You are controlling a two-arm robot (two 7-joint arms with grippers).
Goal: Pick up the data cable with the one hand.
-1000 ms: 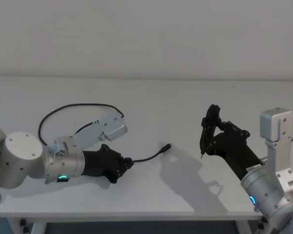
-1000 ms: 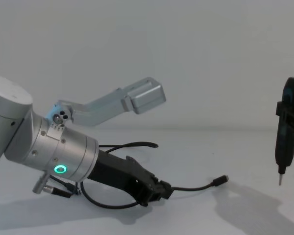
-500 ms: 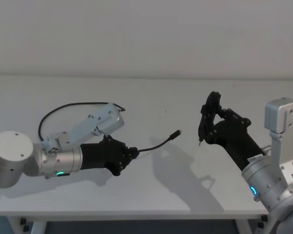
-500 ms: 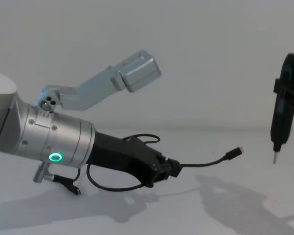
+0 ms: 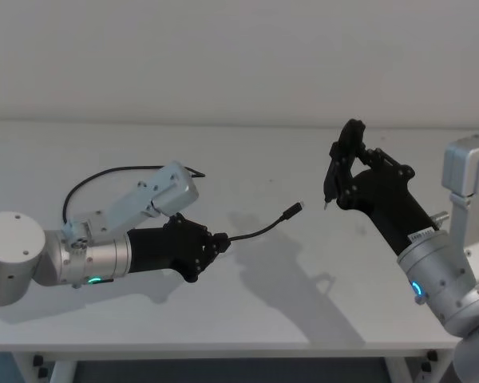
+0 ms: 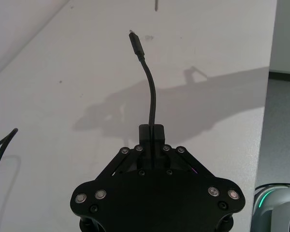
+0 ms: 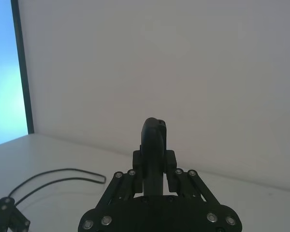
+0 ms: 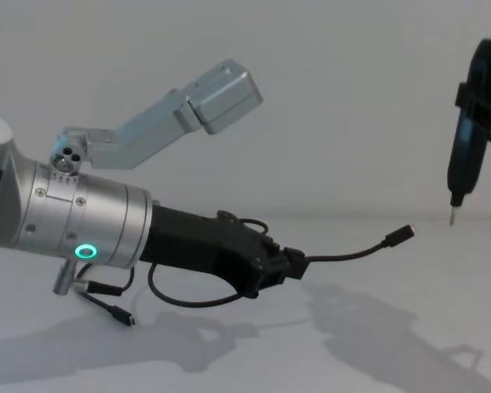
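The data cable (image 5: pixel 259 231) is thin and black. My left gripper (image 5: pixel 215 243), the black angular one on the silver cylinder with the green ring, is shut on it and holds it above the table. The cable's free end with its slim plug (image 5: pixel 294 210) sticks out to the right in the air. The rest loops back behind the left arm (image 5: pixel 120 171), and the other plug (image 8: pixel 119 315) hangs under the wrist. In the left wrist view the cable (image 6: pixel 152 96) rises straight out of the shut fingers. My right gripper (image 5: pixel 339 167) hovers to the right, shut on a slim black piece with a thin silver tip (image 8: pixel 452 214).
The white table (image 5: pixel 247 319) spreads under both arms, with a plain wall behind it. The silver tip of the right arm's piece (image 5: pixel 326 203) hangs a short way to the right of the cable's plug, apart from it.
My left gripper has risen and shifted right with the cable, lifting its free end higher. The right gripper has moved slightly upward.
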